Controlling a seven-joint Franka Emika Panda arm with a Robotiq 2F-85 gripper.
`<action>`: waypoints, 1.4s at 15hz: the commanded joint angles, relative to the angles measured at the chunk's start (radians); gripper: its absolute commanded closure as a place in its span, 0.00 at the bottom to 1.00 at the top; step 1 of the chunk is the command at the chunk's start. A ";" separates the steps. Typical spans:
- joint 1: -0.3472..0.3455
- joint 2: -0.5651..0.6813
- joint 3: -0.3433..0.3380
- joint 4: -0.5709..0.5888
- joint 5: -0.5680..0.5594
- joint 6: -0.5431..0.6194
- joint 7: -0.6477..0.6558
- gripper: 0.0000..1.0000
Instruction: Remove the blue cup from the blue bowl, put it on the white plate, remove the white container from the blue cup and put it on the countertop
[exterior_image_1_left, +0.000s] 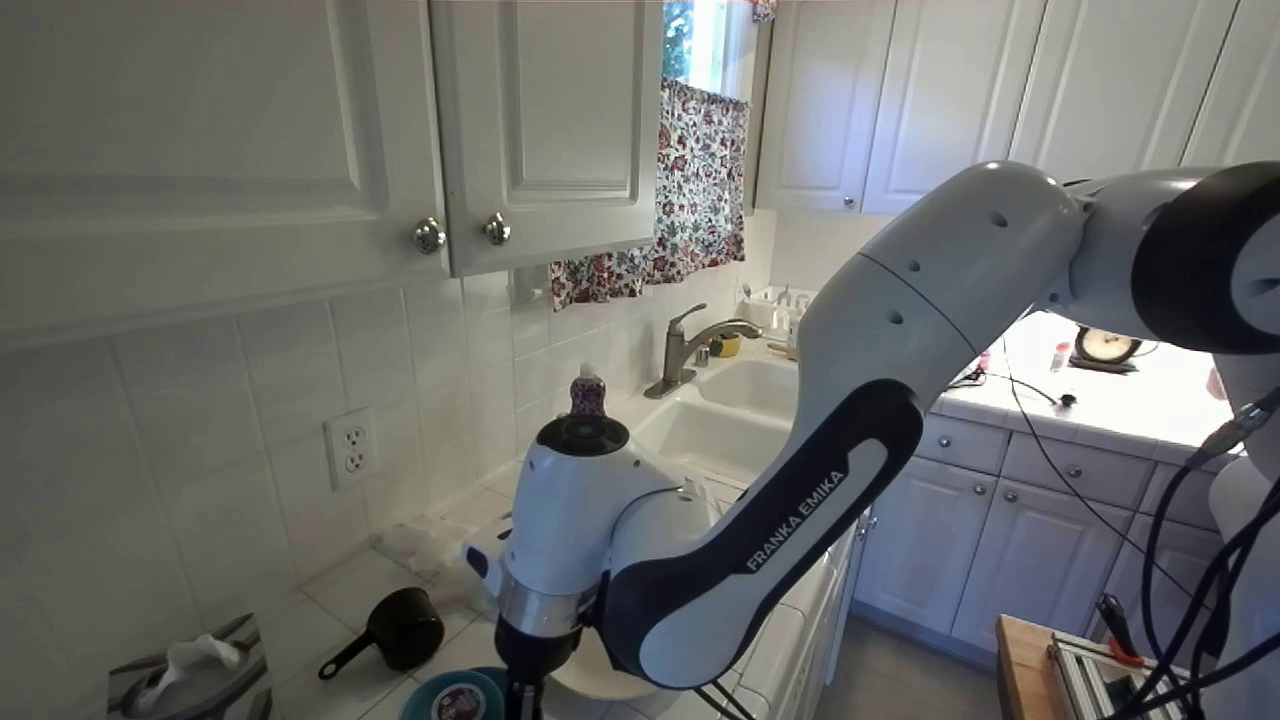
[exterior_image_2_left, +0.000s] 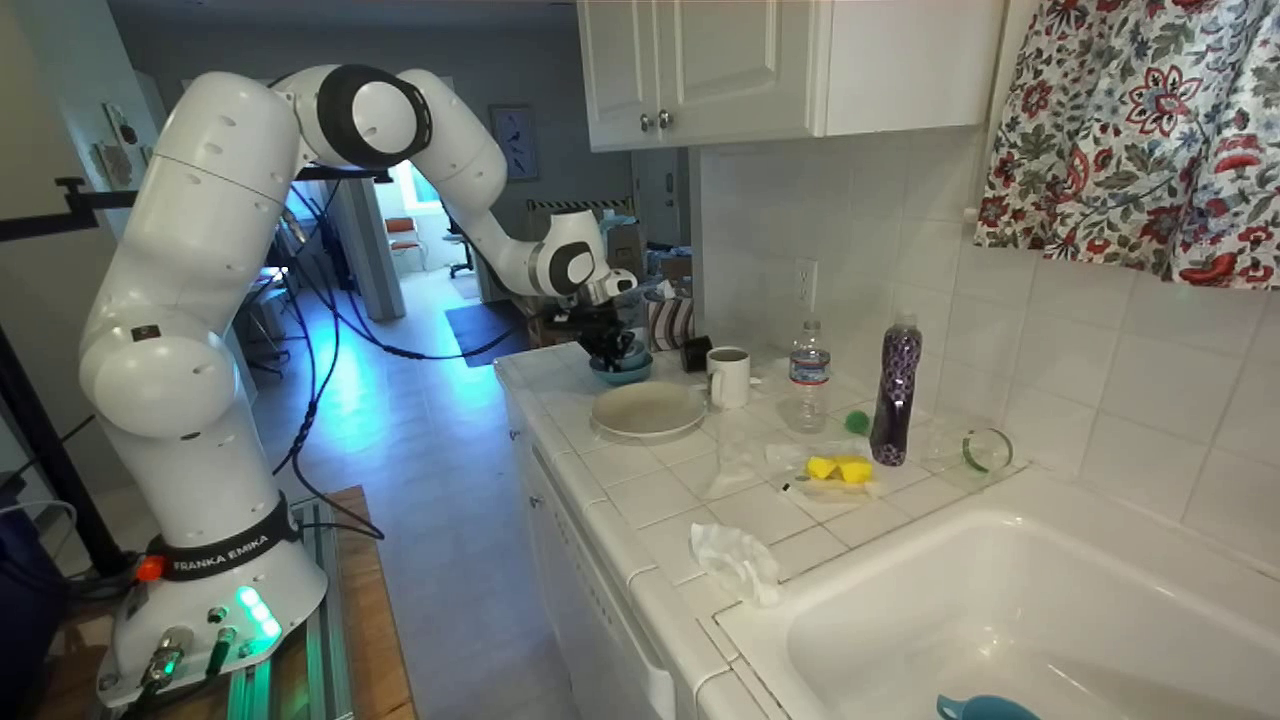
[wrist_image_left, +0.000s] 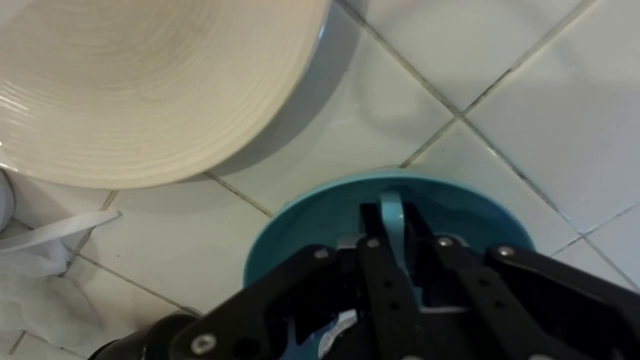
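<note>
— Which way did the blue cup (exterior_image_1_left: 424, 694) lie from the gripper (wrist_image_left: 392, 215)?

— Straight between its fingers (wrist_image_left: 370, 227). On my wrist view they were pinching the cup's pale-blue handle (wrist_image_left: 392, 207), one on each side, while the cup sat inside the blue bowl (wrist_image_left: 306, 230).

— How did the handle run?

— Nearly straight up that view, along the fingers rather than across them, its tip showing inside the bowl's upper rim. I judged that a decent hold, though a grip on the handle alone could let the cup's far side dip.

— And the white plate (wrist_image_left: 150, 90)?

— Up and to the left of my fingertips, just beside the bowl, with a strip of tiled countertop (wrist_image_left: 390, 120) between. So the move called for height first, I reckoned, to get the cup's body over the bowl's rim, and then a level carry up-left in that view.

— Did you have the white container?

— I couldn't vouch for it. My own gripper hid most of the cup at the wrist; in an exterior view I saw a round label (exterior_image_1_left: 461, 704) inside the cup, perhaps the container's top, perhaps a sticker.
</note>
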 joint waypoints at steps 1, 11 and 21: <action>0.026 -0.051 -0.025 -0.027 -0.027 -0.005 0.045 0.97; 0.056 -0.147 -0.048 -0.036 -0.060 -0.175 0.086 0.97; 0.012 -0.265 -0.014 -0.129 -0.016 -0.345 0.086 0.97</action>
